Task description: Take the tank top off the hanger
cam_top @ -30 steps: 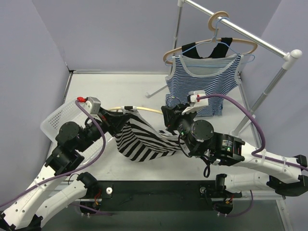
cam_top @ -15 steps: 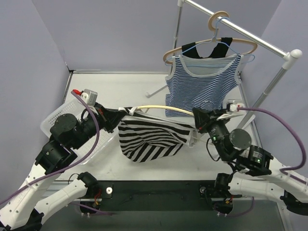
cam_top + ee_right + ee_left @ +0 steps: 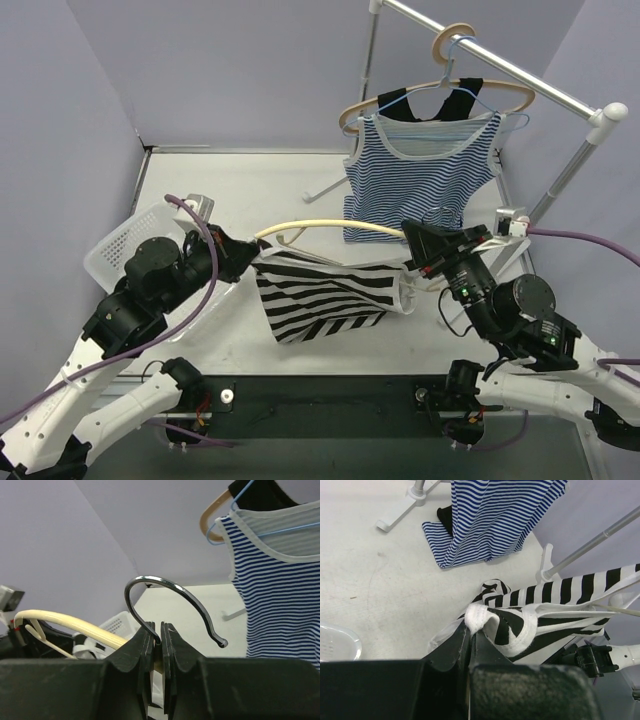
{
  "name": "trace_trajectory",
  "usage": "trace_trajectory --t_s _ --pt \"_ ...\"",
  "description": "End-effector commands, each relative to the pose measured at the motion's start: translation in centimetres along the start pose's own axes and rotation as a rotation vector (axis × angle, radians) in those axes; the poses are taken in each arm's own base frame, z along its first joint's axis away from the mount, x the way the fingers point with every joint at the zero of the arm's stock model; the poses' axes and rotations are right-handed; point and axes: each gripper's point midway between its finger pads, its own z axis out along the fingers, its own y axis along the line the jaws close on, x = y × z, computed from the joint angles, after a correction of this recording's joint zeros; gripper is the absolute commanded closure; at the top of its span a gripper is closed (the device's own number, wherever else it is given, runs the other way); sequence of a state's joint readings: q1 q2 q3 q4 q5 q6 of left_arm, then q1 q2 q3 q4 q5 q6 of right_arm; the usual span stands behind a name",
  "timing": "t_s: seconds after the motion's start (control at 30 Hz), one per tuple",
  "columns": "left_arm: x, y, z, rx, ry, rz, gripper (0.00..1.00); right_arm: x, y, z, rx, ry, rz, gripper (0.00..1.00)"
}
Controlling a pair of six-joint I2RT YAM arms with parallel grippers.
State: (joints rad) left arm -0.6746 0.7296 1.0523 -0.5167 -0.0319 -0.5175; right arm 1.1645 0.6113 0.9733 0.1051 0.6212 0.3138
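Observation:
The black-and-white striped tank top (image 3: 320, 295) hangs stretched between my two grippers above the table. My left gripper (image 3: 250, 262) is shut on its white-edged strap (image 3: 479, 617) at the left end. The cream wooden hanger (image 3: 330, 228) arcs bare above the top's upper edge. My right gripper (image 3: 415, 248) is shut on the neck of the hanger's metal hook (image 3: 165, 587); the jaws (image 3: 161, 639) pinch the wire. The right end of the garment bunches just below the right gripper; whether it still sits on the hanger arm there is hidden.
A metal clothes rack (image 3: 500, 65) stands at the back right with a blue-striped tank top (image 3: 420, 180) on a hanger, close behind my right gripper. Its hem (image 3: 470, 535) reaches the table. A white basket (image 3: 125, 245) sits at the left, under my left arm.
My right gripper has carried the hanger from the middle to the right. My left gripper has shifted slightly down with the strap. The tank top has been pulled out flat and the hanger's arm bared.

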Motion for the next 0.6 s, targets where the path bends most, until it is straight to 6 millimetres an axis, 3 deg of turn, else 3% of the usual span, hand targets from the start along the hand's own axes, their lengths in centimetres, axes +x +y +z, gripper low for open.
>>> trace_trajectory --t_s 0.0,0.1,0.27,0.43,0.57 --pt "0.0 -0.5 -0.6 0.055 -0.05 -0.038 1.0 -4.7 5.0 1.0 -0.173 -0.16 0.235 1.0" --pt "0.7 -0.3 -0.7 0.066 -0.054 -0.036 1.0 -5.3 7.9 2.2 -0.255 -0.183 0.3 1.0" --pt "1.2 0.0 -1.5 0.07 -0.063 -0.027 1.0 -8.3 11.8 2.6 -0.388 -0.214 0.383 1.0" --pt "2.4 0.7 -1.6 0.066 -0.058 -0.043 1.0 -10.1 13.3 2.5 -0.45 -0.265 0.453 1.0" --pt "2.2 0.7 -1.3 0.071 -0.066 -0.034 1.0 -9.2 13.5 2.4 -0.458 -0.217 0.444 1.0"
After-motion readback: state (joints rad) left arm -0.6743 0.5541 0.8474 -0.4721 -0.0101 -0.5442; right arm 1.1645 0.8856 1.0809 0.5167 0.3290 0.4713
